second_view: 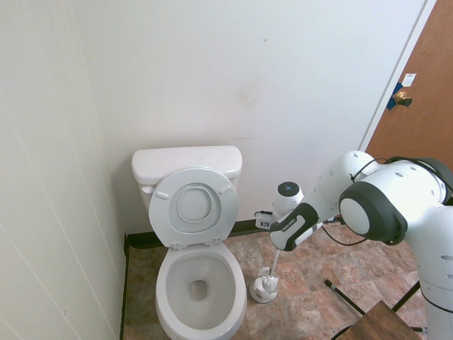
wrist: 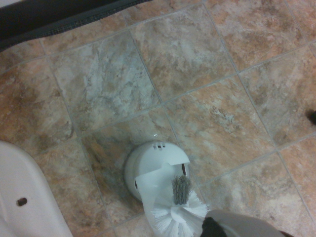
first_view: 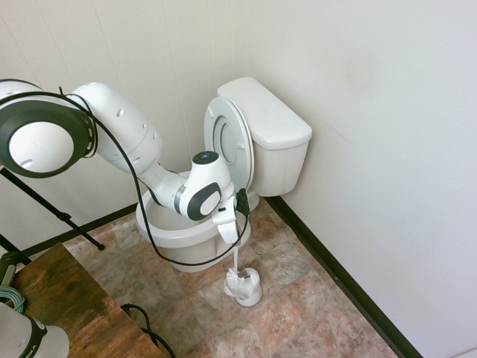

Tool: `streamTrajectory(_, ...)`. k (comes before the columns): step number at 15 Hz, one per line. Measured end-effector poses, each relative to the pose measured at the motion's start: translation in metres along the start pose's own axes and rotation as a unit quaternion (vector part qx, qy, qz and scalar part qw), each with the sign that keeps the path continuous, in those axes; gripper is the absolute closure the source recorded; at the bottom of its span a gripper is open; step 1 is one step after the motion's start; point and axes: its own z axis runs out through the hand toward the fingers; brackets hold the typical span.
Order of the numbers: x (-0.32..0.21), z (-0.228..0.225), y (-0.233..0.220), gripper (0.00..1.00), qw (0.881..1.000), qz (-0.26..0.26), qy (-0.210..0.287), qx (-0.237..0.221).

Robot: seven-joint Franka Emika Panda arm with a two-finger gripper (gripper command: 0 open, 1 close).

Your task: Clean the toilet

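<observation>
Well, the toilet (first_view: 246, 160) stands in the corner of the room, its tank against the back wall, its lid and seat raised to lean on the tank and its bowl (second_view: 200, 283) open. On the tiled floor (first_view: 298, 298) just beside the bowl sits a small white brush holder (first_view: 244, 287). The white arm reaches in low over the floor beside the bowl, and its pincer (first_view: 235, 240) points down directly above that holder. A toilet brush (second_view: 272, 273) stands upright with its thin handle running up into the pincer, which looks clenched on the handle's top, and its white bristled head (wrist: 178, 210) at the holder's mouth; from these views I cannot tell whether the head is fully seated. A wooden tabletop (first_view: 63, 298) fills the near corner.
</observation>
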Motion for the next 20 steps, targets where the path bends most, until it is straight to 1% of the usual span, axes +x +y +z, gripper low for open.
streamTrajectory(4,0.003,0.031,-0.013,1.00,1.000,0.006,-0.002,-0.009)
streamTrajectory(9,0.002,0.072,-0.025,1.00,0.999,0.001,0.000,-0.035)
streamTrajectory(15,-0.006,0.097,-0.045,1.00,0.998,-0.013,-0.001,-0.060)
streamTrajectory(20,-0.010,0.120,-0.057,1.00,0.995,-0.026,0.002,-0.095)
